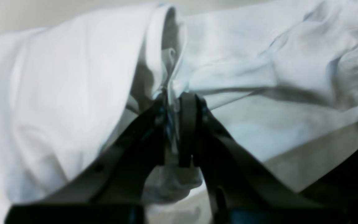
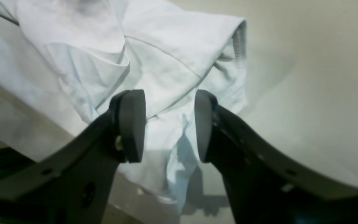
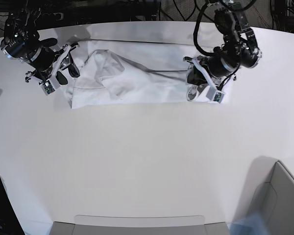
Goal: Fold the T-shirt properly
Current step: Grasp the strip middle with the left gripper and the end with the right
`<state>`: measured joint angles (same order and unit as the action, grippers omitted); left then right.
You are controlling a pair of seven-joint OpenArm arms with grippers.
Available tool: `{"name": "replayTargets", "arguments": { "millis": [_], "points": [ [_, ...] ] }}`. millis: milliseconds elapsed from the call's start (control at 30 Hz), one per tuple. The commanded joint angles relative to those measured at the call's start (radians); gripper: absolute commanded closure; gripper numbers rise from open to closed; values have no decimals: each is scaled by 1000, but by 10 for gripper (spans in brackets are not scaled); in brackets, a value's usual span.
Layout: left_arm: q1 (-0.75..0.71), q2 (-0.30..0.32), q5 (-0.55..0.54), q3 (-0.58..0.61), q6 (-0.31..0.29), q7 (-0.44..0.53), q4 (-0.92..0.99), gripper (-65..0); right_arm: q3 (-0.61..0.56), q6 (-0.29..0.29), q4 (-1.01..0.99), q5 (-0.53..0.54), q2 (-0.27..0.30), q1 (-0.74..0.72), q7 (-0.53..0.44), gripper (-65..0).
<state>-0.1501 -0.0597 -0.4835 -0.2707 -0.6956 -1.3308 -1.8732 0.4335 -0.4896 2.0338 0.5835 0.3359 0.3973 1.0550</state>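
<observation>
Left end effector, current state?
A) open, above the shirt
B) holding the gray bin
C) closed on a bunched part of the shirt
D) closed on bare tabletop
C: in the left wrist view the fingers of the left end effector pinch a gathered ridge of the shirt, with fabric running up from between them.
</observation>
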Motion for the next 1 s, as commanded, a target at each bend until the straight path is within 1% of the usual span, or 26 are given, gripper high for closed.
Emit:
{"name": "replayTargets", "arguments": {
  "millis": [0, 100, 167, 267, 600, 633, 733, 800, 867, 967],
  "points": [
    [11, -19, 6, 32, -3, 20, -18, 0, 5, -4, 15, 11, 10, -4, -19, -262],
    [10, -44, 79, 86, -3, 21, -18, 0, 5, -4, 15, 11, 10, -4, -19, -262],
    [10, -50, 99, 110, -3, 33, -18, 0, 6, -4, 15, 11, 10, -2, -19, -262],
    [8, -50, 102, 132, -3, 55, -18, 0, 8, -4, 15, 11, 10, 5, -19, -262],
    [11, -50, 91, 132, -3, 56, 28, -2, 6, -4, 11, 11, 10, 9, -19, -262],
    [11, -50, 76, 132, -3, 56, 28, -40, 6, -5, 11, 11, 10, 7, -19, -262],
    [8, -44, -22, 133, -3, 53, 34, -144, 5, -5, 11, 11, 10, 5, -19, -262],
    [8, -42, -83, 129, -3, 32, 54, -190, 5, -5, 11, 11, 10, 5, -19, -262],
    [11, -42, -119, 124, -3, 17, 80, -202, 5, -5, 11, 11, 10, 5, -19, -262],
    [11, -42, -128, 124, -3, 17, 96, -176, 5, -5, 11, 11, 10, 5, -19, -262]
  ]
}}
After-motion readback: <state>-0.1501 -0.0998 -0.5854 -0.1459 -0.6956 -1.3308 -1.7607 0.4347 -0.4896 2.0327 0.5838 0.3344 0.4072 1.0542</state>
